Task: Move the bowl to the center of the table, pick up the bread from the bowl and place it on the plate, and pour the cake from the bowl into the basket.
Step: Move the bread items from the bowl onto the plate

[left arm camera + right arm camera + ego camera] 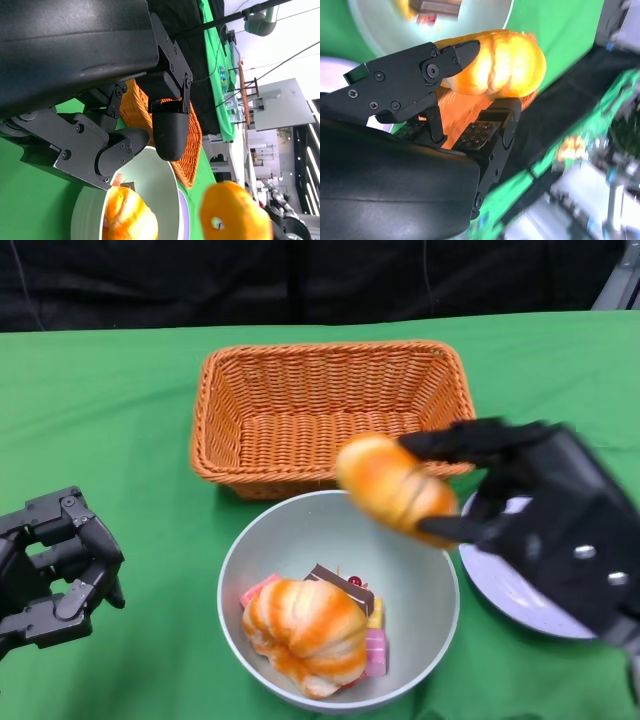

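Right robot hand (540, 510): closed on one bread roll (393, 488), pinched between fingers above and thumb below; roll raised over far right rim of bowl (430, 580), between basket (330, 410) and plate (510, 590). Grip shown in right wrist view as narrow contact on a rounded, glossy surface; slip risk judged moderate during carry to plate.

Left robot hand (55, 565): fingers curled in, holding nothing, held above table (120, 400) well apart from bowl.

Bowl: near table centre, just in front of basket. Contents: second bread roll (305, 630), cake pieces (345, 590) tucked beside and partly under it.

Plate: just right of bowl, largely hidden by right robot hand.

Hazards:
- Roll dropped back into bowl or onto basket edge if pinch loosens.
- Release short of plate, since plate sits under the robot hand, hard to see.
- Second roll tipped into basket with cake if left in bowl before pouring.
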You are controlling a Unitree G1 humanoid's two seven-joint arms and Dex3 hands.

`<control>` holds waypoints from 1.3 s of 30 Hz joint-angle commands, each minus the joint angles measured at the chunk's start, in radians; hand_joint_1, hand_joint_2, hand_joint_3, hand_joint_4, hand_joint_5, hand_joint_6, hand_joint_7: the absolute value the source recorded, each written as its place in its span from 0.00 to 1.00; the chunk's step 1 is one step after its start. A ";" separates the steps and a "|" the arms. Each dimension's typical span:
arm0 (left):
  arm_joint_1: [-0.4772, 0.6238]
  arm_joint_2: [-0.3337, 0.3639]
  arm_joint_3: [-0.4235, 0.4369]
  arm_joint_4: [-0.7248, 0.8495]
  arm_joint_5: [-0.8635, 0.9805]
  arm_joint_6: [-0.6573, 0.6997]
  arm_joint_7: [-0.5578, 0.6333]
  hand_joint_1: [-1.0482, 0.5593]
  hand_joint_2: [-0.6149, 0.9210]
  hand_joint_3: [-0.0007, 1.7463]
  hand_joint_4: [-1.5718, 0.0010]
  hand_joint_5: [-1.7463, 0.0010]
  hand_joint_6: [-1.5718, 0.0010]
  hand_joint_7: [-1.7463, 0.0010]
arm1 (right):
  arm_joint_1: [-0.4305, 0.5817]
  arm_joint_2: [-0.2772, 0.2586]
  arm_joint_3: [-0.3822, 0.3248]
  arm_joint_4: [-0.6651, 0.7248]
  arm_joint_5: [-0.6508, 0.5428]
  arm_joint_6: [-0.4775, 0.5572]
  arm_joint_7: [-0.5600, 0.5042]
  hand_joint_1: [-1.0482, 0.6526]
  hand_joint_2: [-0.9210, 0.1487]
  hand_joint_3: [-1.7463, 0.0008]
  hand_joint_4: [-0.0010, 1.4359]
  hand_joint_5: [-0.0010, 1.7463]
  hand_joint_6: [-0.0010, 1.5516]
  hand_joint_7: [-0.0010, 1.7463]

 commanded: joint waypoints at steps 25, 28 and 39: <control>-0.024 0.030 0.022 0.045 -0.007 -0.018 -0.008 0.61 0.80 0.56 0.54 0.05 0.54 0.20 | 0.289 -0.172 -0.227 0.247 0.086 -0.480 -0.348 0.54 0.00 0.98 0.52 0.99 0.56 0.43; -0.027 0.031 0.025 0.051 -0.009 -0.022 -0.013 0.61 0.80 0.56 0.54 0.05 0.54 0.19 | 0.292 -0.183 -0.224 0.313 0.064 -0.546 -0.404 0.54 0.01 0.98 0.51 1.00 0.56 0.43; -0.027 0.031 0.029 0.047 -0.014 -0.008 -0.018 0.61 0.79 0.56 0.55 0.05 0.55 0.19 | 0.261 -0.192 -0.191 0.543 -0.031 -0.716 -0.602 0.53 0.01 1.00 0.53 0.94 0.61 0.33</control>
